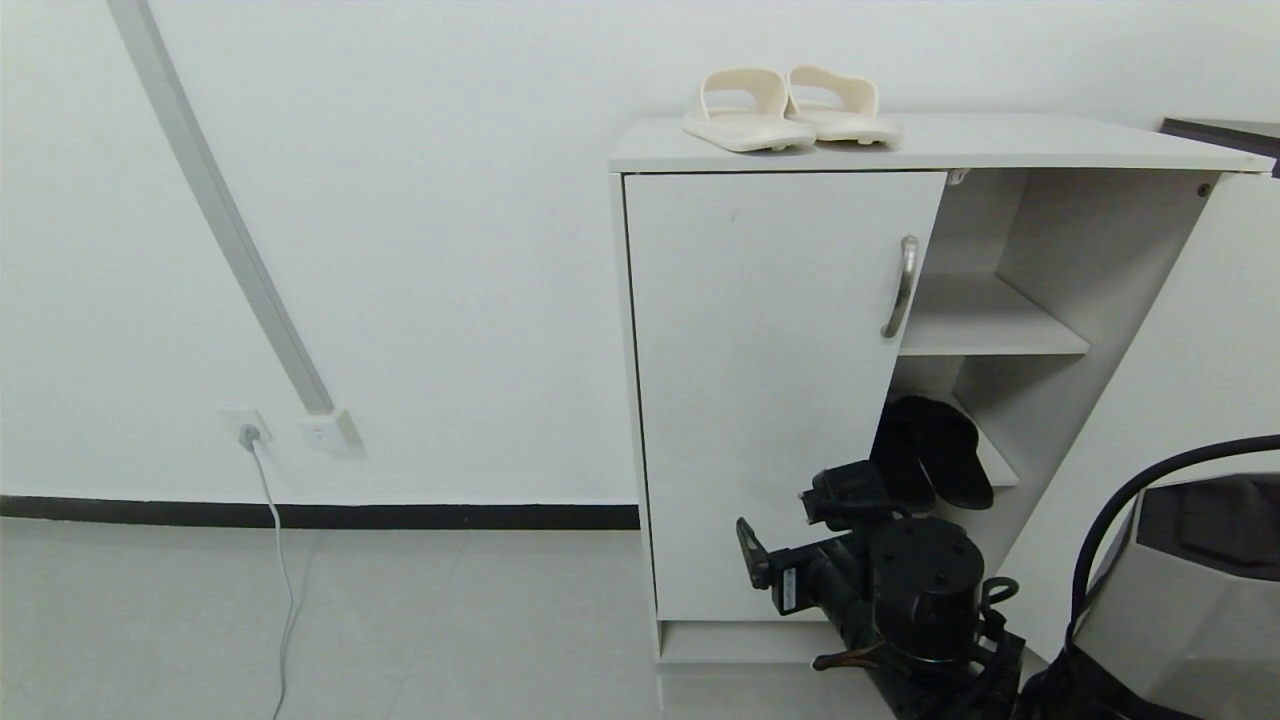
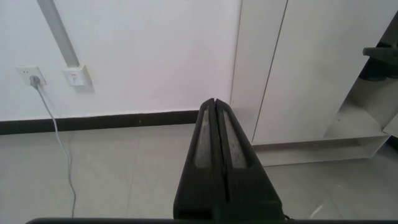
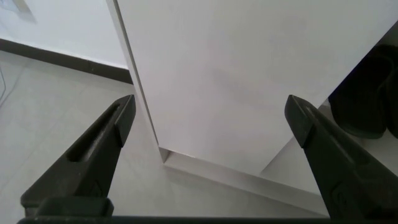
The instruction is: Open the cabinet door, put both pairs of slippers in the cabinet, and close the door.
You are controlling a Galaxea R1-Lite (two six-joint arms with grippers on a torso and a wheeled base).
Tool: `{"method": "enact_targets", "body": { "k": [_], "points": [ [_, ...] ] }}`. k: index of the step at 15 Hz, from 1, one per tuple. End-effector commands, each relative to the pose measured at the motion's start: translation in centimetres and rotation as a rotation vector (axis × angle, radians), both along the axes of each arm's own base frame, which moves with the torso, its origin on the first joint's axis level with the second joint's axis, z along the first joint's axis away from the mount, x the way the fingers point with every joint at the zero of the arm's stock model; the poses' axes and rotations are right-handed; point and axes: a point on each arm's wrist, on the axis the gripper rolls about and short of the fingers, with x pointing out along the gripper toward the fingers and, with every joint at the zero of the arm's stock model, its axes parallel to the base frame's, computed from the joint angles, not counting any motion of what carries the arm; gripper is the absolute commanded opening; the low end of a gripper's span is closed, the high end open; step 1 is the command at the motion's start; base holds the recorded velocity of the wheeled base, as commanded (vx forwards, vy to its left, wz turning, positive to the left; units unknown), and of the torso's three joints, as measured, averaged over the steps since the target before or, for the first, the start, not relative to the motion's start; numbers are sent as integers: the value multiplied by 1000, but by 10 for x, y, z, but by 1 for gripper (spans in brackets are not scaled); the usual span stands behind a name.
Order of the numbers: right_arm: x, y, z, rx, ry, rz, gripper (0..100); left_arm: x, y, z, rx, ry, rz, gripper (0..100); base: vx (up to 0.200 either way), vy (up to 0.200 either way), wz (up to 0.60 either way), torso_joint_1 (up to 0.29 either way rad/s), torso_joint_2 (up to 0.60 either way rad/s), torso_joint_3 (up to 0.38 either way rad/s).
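A: Since u've got the head view up, where's the cabinet (image 1: 1000, 140) & what's its state?

B: Right half of frame, white, vs. a white wall (image 1: 450, 250). Left door (image 1: 770, 400) is shut, w/ a metal handle (image 1: 900, 287) at its right edge. Right door (image 1: 1170, 400) is swung wide at far right of frame, so the interior shows.

A: Slippers?

B: Cream slippers (image 1: 790, 110) sit side by side on the cabinet top, upper centre. Black slippers (image 1: 935, 450) are inside on the lower shelf (image 1: 1000, 465), just right of the shut door's edge. Upper shelf (image 1: 990, 325) is above them.

A: Grippers?

B: Right gripper (image 1: 795, 520) is lower centre-right, in front of the shut door's bottom part. It's near the black pair but not touching. Its fingers (image 3: 99, 143) are spread wide, nothing btw them. Left gripper (image 2: 214, 107) has its fingers pressed together, holding nothing. It's off to the side of the cabinet, above the grey floor (image 2: 124, 174).

A: Anything else?

B: Wall socket (image 1: 247, 430) at lower left, w/ a cable (image 1: 289, 590) dropping to the floor. Grey conduit (image 1: 215, 210) runs diagonally down from upper left to a box beside the socket.
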Motion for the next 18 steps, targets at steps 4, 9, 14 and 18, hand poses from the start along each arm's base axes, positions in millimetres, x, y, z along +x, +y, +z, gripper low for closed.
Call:
{"method": "enact_targets", "body": {
  "k": [4,9,14,18],
  "points": [
    [0,0,0,-1,1,1,100,0,0,0,0,1,0,0,0,0,0,11,-117,-111],
    [0,0,-1,-2,2,-1,100,0,0,0,0,1,0,0,0,0,0,75,-414,-341],
    [0,0,-1,-2,2,1,100,0,0,0,0,1,0,0,0,0,0,128,-461,-334],
    [0,-1,0,-1,1,-1,100,0,0,0,0,1,0,0,0,0,0,162,-483,-317]
  ]
}}
